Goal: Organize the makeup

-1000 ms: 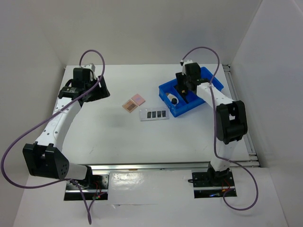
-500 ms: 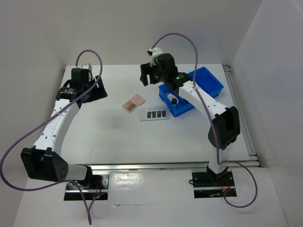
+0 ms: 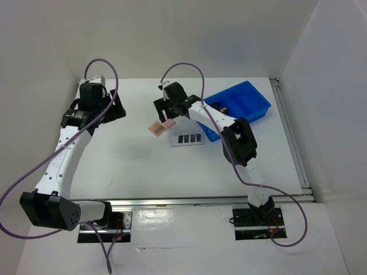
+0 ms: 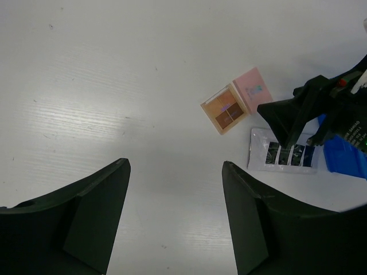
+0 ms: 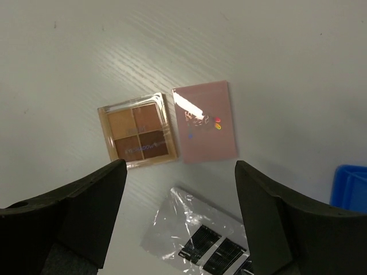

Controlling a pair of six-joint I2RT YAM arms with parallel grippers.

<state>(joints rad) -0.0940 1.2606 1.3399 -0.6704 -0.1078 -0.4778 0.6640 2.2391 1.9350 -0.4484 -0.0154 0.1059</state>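
- Makeup (image 3: 155, 128): three pieces lie loose on the white counter (image 3: 143, 166), mid-counter, left of the blue plastic divided bin (image 3: 246, 103).
- Tan square compact (image 5: 140, 130): clear lid, four brown pans, lying flat.
- Pink square compact (image 5: 205, 122): flat, just beside the tan one on its right in the right wrist view. Their edges are touching or very nearly so.
- Grey strip palette (image 5: 200, 243): a row of dark pans under shiny clear wrap, on the near side of the two compacts. In the overhead view its right end sits just beside the bin's near-left corner.
- Bin sits at the far right of the counter. Its contents are too small to make out.
- Right tool (image 5: 180, 166): arm reaches left across the counter and the tool hangs over the two compacts. Fingers are spread wide with nothing between them; both compacts show in the gap, below.
- Left tool (image 4: 175, 166): over the far left of the counter, well apart from the makeup. Fingers are wide apart and hold nothing; bare counter lies beneath.
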